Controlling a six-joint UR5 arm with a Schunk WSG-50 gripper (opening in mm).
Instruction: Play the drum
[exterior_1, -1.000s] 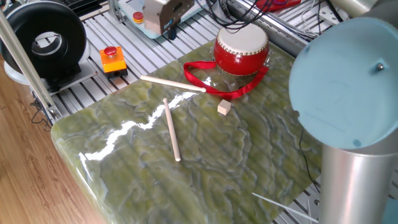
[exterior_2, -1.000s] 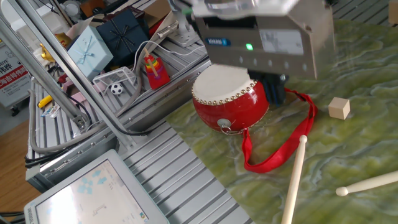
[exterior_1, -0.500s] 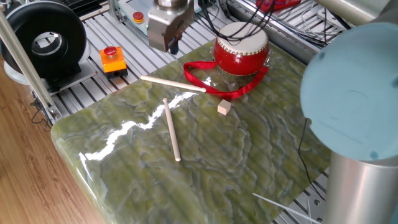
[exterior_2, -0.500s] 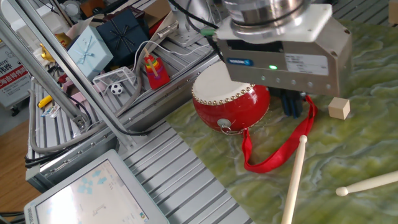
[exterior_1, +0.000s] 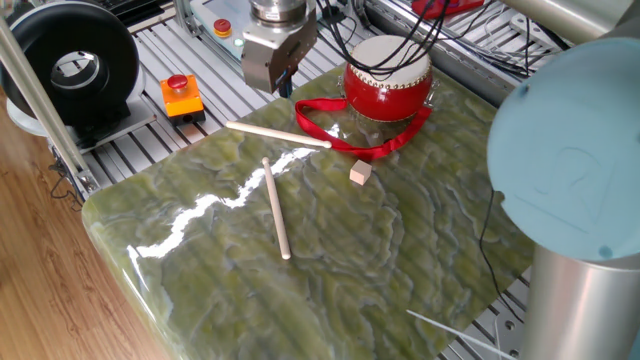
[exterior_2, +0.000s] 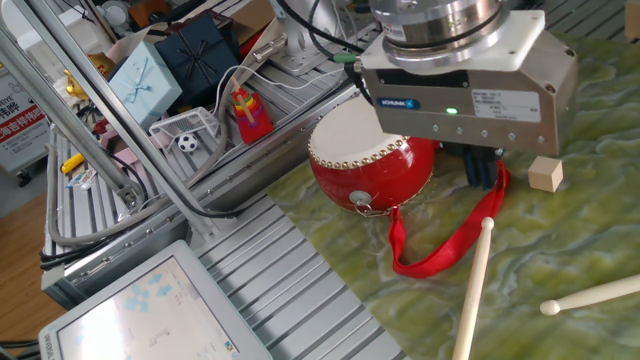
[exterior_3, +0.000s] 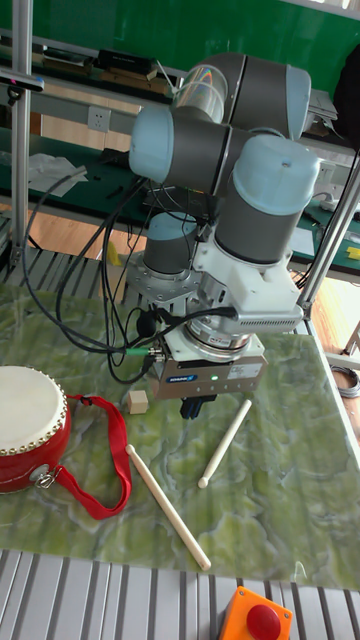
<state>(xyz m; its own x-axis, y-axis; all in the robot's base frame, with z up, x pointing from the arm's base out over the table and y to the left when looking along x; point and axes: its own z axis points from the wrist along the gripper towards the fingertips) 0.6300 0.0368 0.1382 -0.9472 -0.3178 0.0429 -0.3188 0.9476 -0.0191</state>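
1. Tall fixed view: the drum (exterior_3: 25, 430) sits at the left edge of the frame on the green marbled table (exterior_3: 280, 500). It has a glossy red body, a cream skin top and a row of studs at the rim. Its red ribbon strap (exterior_3: 100, 470) loops out to the right.
2. The gripper (exterior_3: 196, 407) hangs from the arm at the centre of the frame, above the table and to the right of the drum. It holds nothing. Its dark fingers look close together, but I cannot tell whether they are parted or closed.
3. Two wooden drumsticks lie flat on the table. The first drumstick (exterior_3: 168, 507) runs diagonally at lower centre. The second drumstick (exterior_3: 225, 441) lies just right of the gripper. A small wooden cube (exterior_3: 138, 401) rests between the drum and the gripper.
4. An orange box with a red button (exterior_3: 257, 615) sits at the bottom edge of the frame.
5. The other fixed view: a small toy goal at upper left has a small ball at it. Beside it stand a light blue gift box (exterior_2: 140, 80) and a dark gift box (exterior_2: 205, 45).
6. Compared with half a second ago, the gripper has shifted slightly to the right and towards the table in the fixed views. The drum, ribbon, sticks and cube lie where they were.
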